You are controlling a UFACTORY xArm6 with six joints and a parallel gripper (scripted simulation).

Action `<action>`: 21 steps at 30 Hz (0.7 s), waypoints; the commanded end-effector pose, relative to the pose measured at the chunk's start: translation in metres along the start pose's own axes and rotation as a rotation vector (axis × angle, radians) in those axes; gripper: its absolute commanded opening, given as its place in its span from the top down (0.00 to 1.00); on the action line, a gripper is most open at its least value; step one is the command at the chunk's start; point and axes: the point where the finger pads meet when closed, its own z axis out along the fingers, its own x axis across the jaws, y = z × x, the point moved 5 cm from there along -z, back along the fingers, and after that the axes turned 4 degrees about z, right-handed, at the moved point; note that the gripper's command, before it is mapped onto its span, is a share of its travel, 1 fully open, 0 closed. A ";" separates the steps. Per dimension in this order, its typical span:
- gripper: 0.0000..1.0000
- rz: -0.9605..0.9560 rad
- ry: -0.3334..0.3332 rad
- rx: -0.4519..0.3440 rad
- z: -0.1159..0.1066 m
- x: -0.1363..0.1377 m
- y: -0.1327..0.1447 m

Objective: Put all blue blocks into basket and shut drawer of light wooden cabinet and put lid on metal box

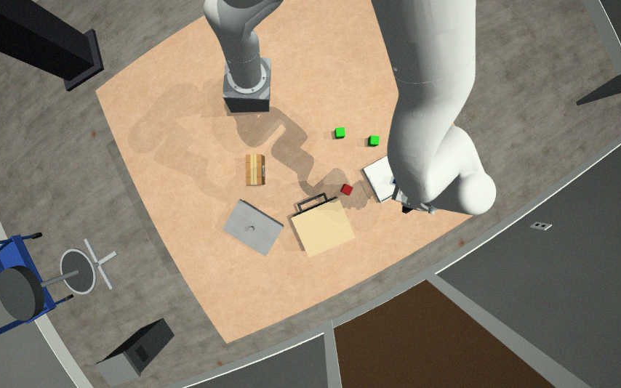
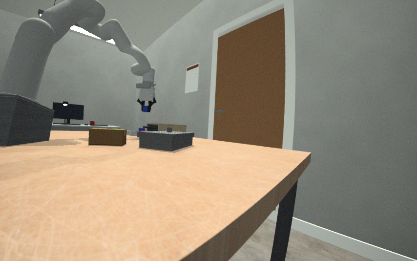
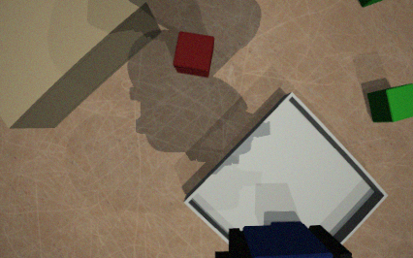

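Note:
My gripper is shut on a blue block and holds it high above the white tray-like basket. Another blue block sits in the basket, mostly hidden by the arm in the top view and out of sight in the wrist view. The light wooden cabinet has a dark handle; its drawer looks shut. The grey metal box has its lid on. The insides of both are hidden.
A red block lies between cabinet and basket. Two green blocks, one nearer the basket and one farther off, stand on the table. A brown box with a pale stripe stands nearer the robot base.

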 end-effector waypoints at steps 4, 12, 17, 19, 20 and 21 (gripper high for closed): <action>1.00 0.000 -0.002 -0.005 0.003 0.000 0.001; 1.00 0.000 -0.002 -0.005 0.012 0.000 0.002; 1.00 0.000 -0.002 -0.005 0.017 0.000 0.002; 1.00 0.000 -0.002 -0.005 0.021 0.000 0.002; 1.00 0.000 -0.002 -0.005 0.023 0.000 0.002; 1.00 0.000 -0.002 -0.005 0.025 0.000 0.002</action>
